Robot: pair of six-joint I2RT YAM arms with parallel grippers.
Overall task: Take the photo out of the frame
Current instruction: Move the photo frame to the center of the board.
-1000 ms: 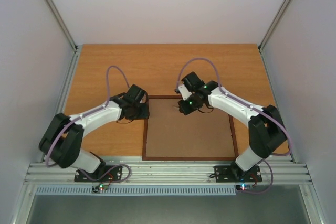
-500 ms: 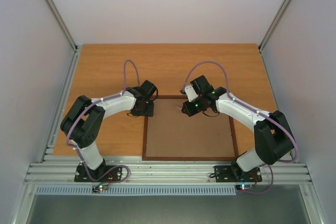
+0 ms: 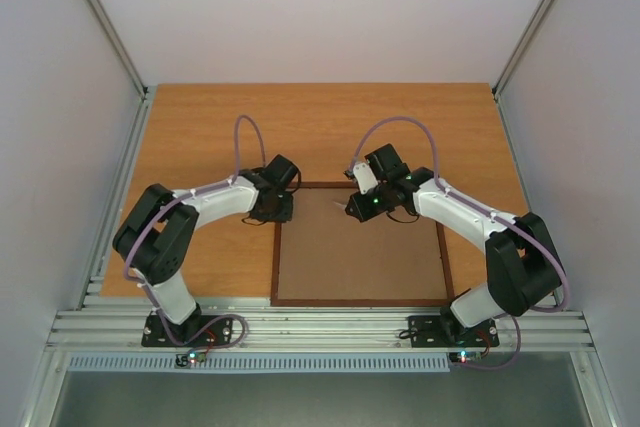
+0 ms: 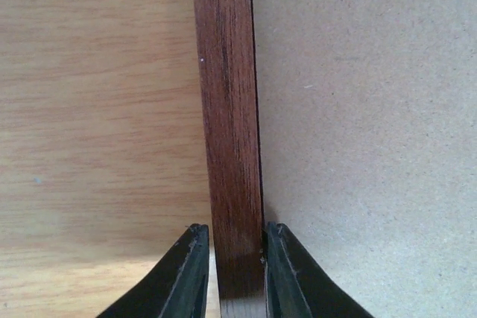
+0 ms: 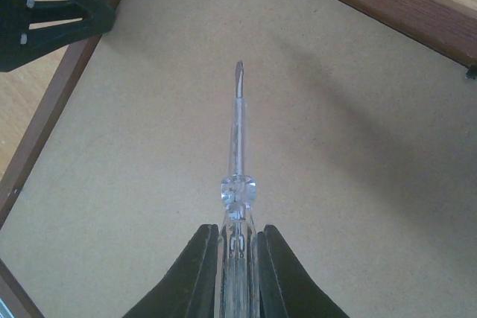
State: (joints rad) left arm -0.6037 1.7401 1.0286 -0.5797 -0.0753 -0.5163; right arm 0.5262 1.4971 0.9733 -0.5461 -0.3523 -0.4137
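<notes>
The frame (image 3: 275,267) lies face down on the table, its brown hardboard back (image 3: 360,257) turned up. The photo is hidden beneath that back. My left gripper (image 3: 277,209) sits at the frame's far left corner. In the left wrist view its fingers flank the dark wooden rail (image 4: 227,109) and the left gripper (image 4: 232,230) is still partly open around it. My right gripper (image 5: 237,232) is shut on a clear-handled screwdriver (image 5: 238,147). Its tip points over the back board (image 5: 335,184) near the far edge. In the top view the right gripper (image 3: 352,209) hovers there.
The orange wooden table (image 3: 200,127) extends beyond the frame on the far side and to the left. White walls with metal posts enclose the cell. The left gripper's black finger (image 5: 45,13) shows in the corner of the right wrist view.
The left arm swung farther along the left rail toward the far corner and its jaws partly closed round the rail. The right arm shifted slightly right, still gripping the screwdriver.
</notes>
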